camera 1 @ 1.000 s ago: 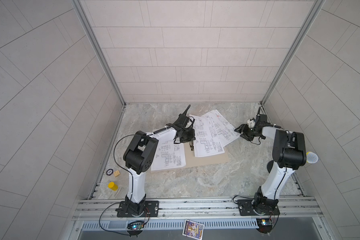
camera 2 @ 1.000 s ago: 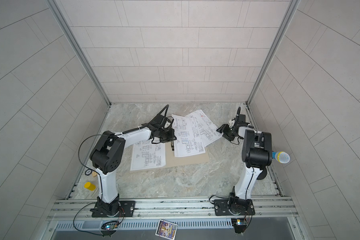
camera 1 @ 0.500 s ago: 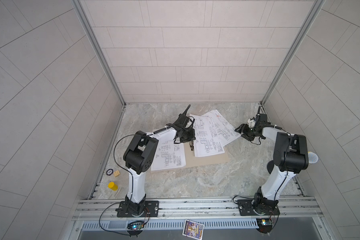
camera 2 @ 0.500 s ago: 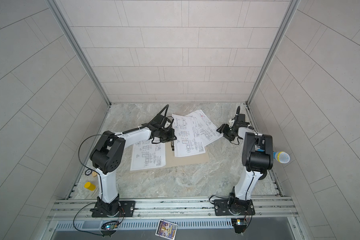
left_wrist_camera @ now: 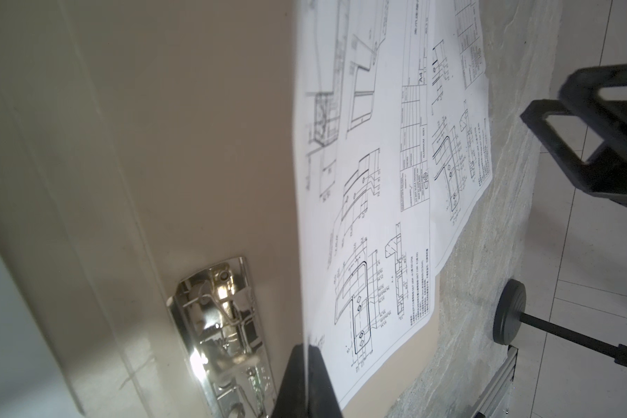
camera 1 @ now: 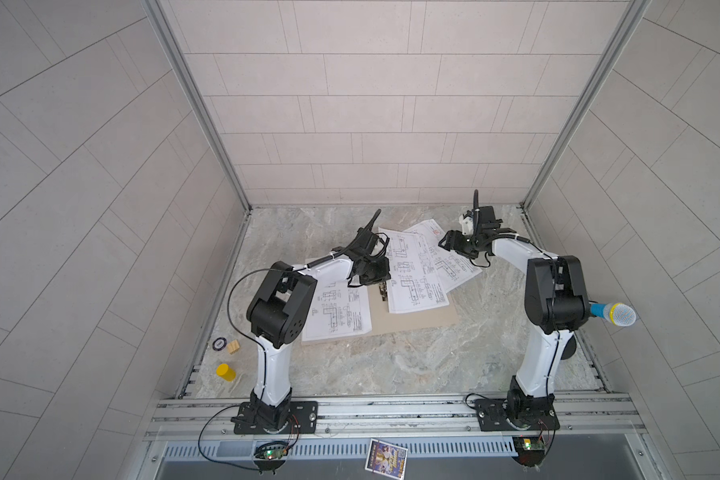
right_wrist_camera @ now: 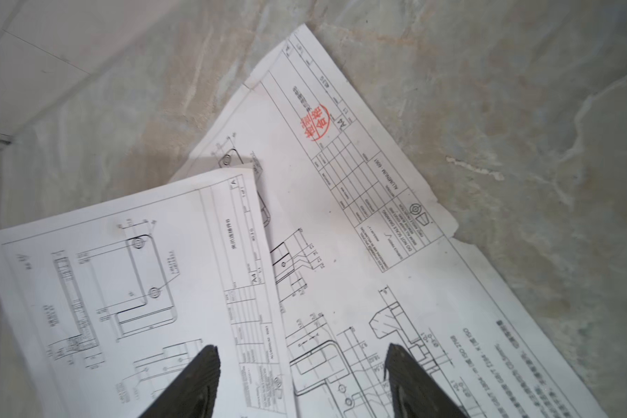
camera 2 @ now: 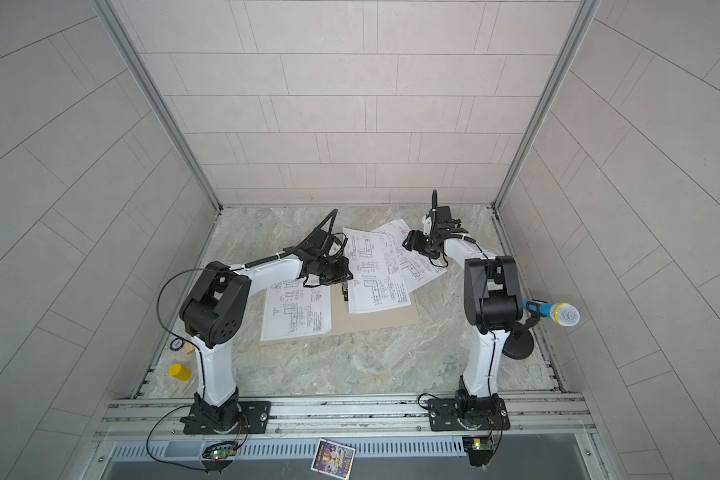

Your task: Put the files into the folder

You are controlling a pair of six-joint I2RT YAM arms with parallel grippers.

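The tan folder (camera 1: 416, 322) lies open on the table, its metal clip (left_wrist_camera: 218, 325) at the spine. One file (camera 1: 337, 311) rests on the folder's left half. A second file (camera 1: 412, 274) lies on the right half, and my left gripper (left_wrist_camera: 306, 383) is shut on its edge beside the clip. A third file (right_wrist_camera: 359, 217), with a red stamp, lies partly under it and runs off onto the table. My right gripper (right_wrist_camera: 301, 365) hovers open over those two overlapping sheets, with nothing between its fingers. In both top views the grippers (camera 1: 377, 274) (camera 2: 412, 243) stand at either side of the middle file (camera 2: 375, 270).
A blue-handled microphone (camera 1: 612, 313) on a black stand (camera 2: 516, 345) stands at the right wall. A yellow cylinder (camera 1: 225, 372), a wooden block (camera 1: 233, 346) and a dark disc (camera 1: 219, 343) lie by the left wall. A colourful card (camera 1: 385, 455) lies beyond the front rail.
The right gripper has opened wider and shifted a little left over the overlapping sheets. The left arm and its pinched sheet have not moved.
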